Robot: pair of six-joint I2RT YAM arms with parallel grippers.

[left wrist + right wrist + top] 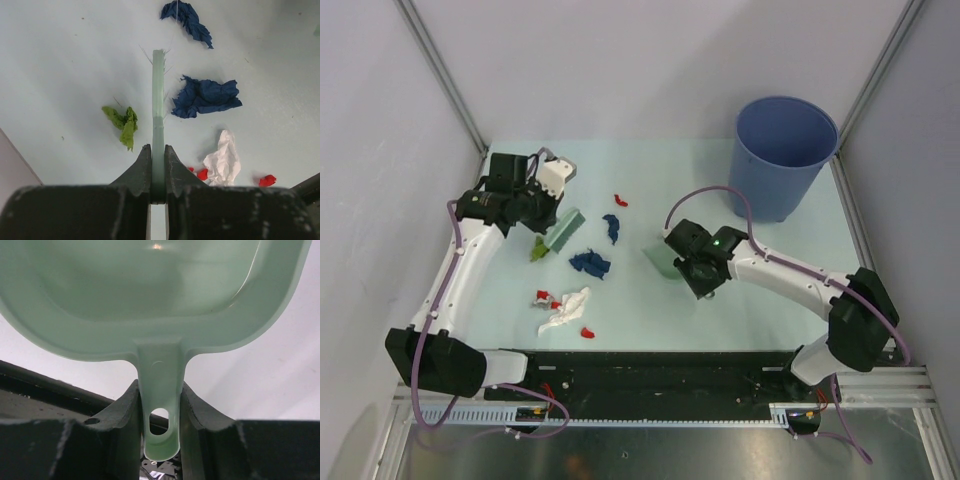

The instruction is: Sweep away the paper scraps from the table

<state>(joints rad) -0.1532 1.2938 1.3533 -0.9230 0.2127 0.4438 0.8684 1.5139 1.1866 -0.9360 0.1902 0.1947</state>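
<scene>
My left gripper (548, 222) is shut on the pale green brush (563, 230), seen edge-on in the left wrist view (158, 100). A green scrap (537, 252) lies by the brush, left of it in the wrist view (123, 123). Two dark blue wads (590, 263) (611, 227) lie right of the brush, also in the wrist view (205, 97) (187, 20). A white crumple (567, 309) (223, 160) and red pieces (544, 296) (267, 180) lie nearer the rail. My right gripper (690, 268) is shut on the dustpan handle (160, 390); the dustpan (663, 261) is held tilted above the table (650, 310).
A blue bin (782, 152) stands at the back right of the table. Another red piece (619, 200) lies toward the back middle. A black and metal rail (670, 370) runs along the near edge. Grey walls close in the left, back and right sides.
</scene>
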